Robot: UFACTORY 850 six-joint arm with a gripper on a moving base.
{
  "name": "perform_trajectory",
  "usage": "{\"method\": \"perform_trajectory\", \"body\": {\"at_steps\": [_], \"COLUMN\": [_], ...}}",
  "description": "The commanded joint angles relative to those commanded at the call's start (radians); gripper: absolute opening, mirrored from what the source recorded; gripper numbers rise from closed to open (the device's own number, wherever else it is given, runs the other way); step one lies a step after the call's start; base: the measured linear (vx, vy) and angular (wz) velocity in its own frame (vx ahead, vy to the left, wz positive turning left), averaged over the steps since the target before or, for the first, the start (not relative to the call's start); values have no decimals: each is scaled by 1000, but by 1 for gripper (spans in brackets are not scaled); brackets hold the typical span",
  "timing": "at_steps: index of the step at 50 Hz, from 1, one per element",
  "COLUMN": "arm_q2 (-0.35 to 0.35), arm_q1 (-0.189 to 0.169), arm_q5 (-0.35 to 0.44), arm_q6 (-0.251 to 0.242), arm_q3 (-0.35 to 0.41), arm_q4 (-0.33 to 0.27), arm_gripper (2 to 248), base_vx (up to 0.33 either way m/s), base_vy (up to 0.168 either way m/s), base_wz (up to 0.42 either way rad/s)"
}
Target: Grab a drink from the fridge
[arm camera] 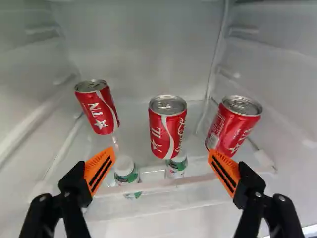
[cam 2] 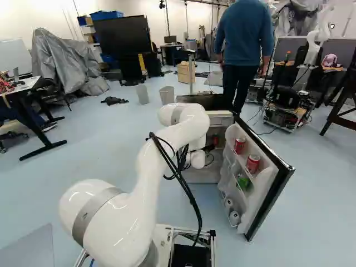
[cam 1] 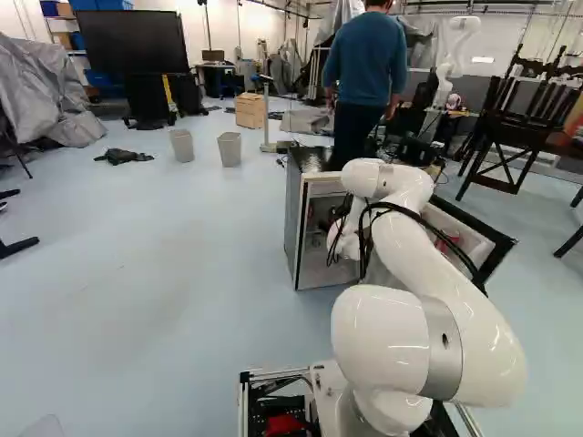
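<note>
In the right base view my gripper (cam 2: 209, 149) is at the opening of the fridge (cam 2: 194, 176), partly hidden by the arm. The wrist view has the gripper (arm camera: 161, 153) open, its orange pads wide apart, facing the fridge interior. Three red cans stand on a clear shelf: the middle can (arm camera: 168, 126) ahead of the gap between the fingers, one can (arm camera: 98, 107) farther back to one side, and another can (arm camera: 233, 126) close beyond the other fingertip. None is gripped. Two bottles, one white-capped (arm camera: 126, 171), show below through the shelf.
The fridge door (cam 2: 266, 196) stands open beside the arm, its racks holding red cans (cam 2: 252, 163) and a green item (cam 2: 243, 182). A person (cam 2: 242, 50) stands just behind the fridge. Two grey bins (cam 1: 230, 149) are farther off. Another robot (cam 1: 453, 56) stands at the back.
</note>
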Motion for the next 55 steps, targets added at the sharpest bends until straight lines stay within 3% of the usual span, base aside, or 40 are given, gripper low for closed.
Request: {"method": "perform_trajectory", "body": {"at_steps": [46,55], "arm_q2": [-12,-12], "arm_q1": [-1,-1], "arm_q5": [0,0], "arm_q6": [0,58], "arm_q3": [-70,-70], "arm_q4": [1,1], "arm_gripper": [247,247], "base_vx": [0,0], "base_vy": [0,0], "base_wz": [0,0]}}
